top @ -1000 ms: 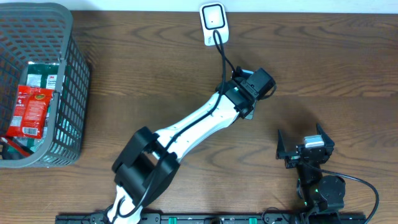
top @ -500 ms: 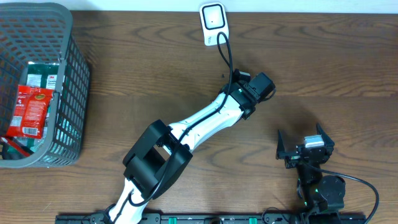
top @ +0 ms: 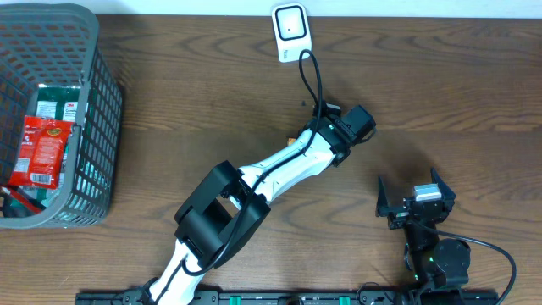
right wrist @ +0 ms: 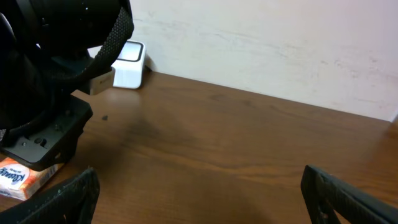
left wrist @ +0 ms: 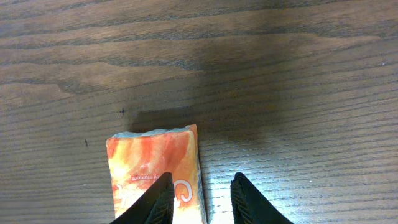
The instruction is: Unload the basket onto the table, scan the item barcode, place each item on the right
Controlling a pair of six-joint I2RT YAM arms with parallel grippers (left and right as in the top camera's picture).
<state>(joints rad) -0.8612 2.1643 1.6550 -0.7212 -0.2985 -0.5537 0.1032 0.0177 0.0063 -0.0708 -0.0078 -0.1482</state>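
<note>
Across the dark wood-grain table (left wrist: 298,93) the white-and-black left arm (top: 279,165) reaches on a long diagonal, wrist turned so its camera looks straight down. The left gripper (left wrist: 200,200) hangs low with its jaws partly apart. One finger overlaps the orange-and-white soft packet (left wrist: 149,162), the other stands over bare wood just beside the packet's edge. The packet lies flat on the table, not clamped. Well ahead of the fingertips sits the white boxy barcode scanner (top: 290,30). The right gripper (right wrist: 205,202) is held well above the table with jaws spread wide, holding nothing. The packet is to its left, and a pale wall (right wrist: 280,43) stands beyond. A grey mesh basket (top: 97,127) sits to the left of the left arm.
</note>
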